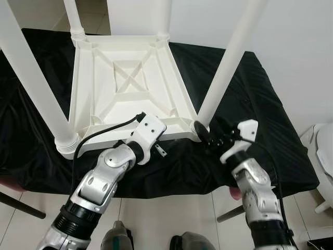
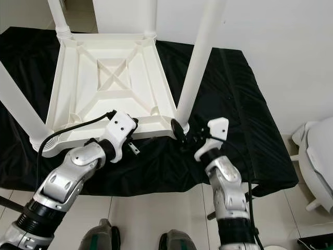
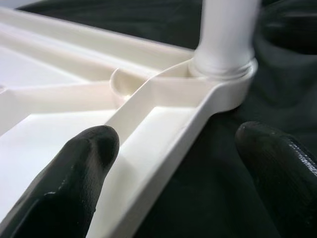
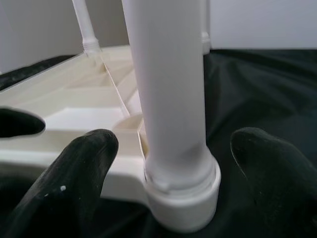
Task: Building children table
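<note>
Black cloth (image 1: 270, 120) covers a low surface that stands on pale floor tiles (image 1: 171, 213) against a white wall (image 1: 296, 31); on the cloth lies the white plastic children's table (image 1: 127, 78), turned upside down, its ribbed underside facing up like a shallow tray with nothing lying in its compartments; four white round plastic legs stand up from its corner sockets, the near right leg (image 1: 229, 57) rising from the near right corner, the near left leg (image 1: 31, 78) from the near left corner, and two more at the far corners. At the near edge of the upturned table the left gripper (image 3: 173, 168) straddles the rim, its black fingers (image 3: 74, 173) set apart, one over the inner tray and the other over the cloth outside; whether they touch the rim I cannot tell. Just beside the near right corner, the right gripper (image 4: 168, 178) sits with its jaws apart on either side of the leg's base and socket (image 4: 183, 198), not clamped on it. Beyond the cloth's right edge, a white rounded object (image 1: 323, 151) shows on the floor; below the near edge two dark green rounded shapes (image 1: 117, 237) rest on the tiles.
</note>
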Tool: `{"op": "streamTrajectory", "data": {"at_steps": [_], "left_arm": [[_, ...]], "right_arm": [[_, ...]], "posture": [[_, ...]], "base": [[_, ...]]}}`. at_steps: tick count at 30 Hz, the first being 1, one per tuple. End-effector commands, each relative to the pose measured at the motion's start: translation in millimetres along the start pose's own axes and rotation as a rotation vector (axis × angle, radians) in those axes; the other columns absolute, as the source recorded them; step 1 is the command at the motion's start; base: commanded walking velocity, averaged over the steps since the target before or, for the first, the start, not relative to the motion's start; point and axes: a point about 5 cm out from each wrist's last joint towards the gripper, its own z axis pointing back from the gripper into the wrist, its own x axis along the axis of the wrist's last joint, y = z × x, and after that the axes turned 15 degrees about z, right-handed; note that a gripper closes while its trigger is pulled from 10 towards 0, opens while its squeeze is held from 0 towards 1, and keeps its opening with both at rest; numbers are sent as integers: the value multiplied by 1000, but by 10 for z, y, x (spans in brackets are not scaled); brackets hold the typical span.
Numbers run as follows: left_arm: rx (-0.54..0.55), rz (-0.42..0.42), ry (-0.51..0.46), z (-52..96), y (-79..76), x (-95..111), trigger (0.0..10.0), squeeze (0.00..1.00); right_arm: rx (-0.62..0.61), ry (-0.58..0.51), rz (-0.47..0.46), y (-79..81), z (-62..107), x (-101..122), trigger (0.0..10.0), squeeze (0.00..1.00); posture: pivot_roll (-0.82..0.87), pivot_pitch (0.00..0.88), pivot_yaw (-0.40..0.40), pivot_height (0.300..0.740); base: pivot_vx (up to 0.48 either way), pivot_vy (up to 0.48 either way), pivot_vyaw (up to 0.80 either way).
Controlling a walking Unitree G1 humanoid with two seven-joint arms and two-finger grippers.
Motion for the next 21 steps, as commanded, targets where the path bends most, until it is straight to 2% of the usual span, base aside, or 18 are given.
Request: {"op": "streamTrajectory", "data": {"at_steps": [1,7,21], "left_arm": [[46,-14,7,-21,16,-18,10000,0],[91,-23,81,-90,116,-84,10000,0],[196,-45,165,-185,326,-114,10000,0]], "right_arm": [[4,-3,13,2,-4,31,10000,0],[-4,1,9,31,79,56,10000,0],[43,-23,3,147,2,137,10000,0]], "posture": [[-79,30,-50,740],[-87,29,-34,740],[-80,26,-28,740]], "base": [[0,0,0],[0,0,0],[0,0,0]]}}
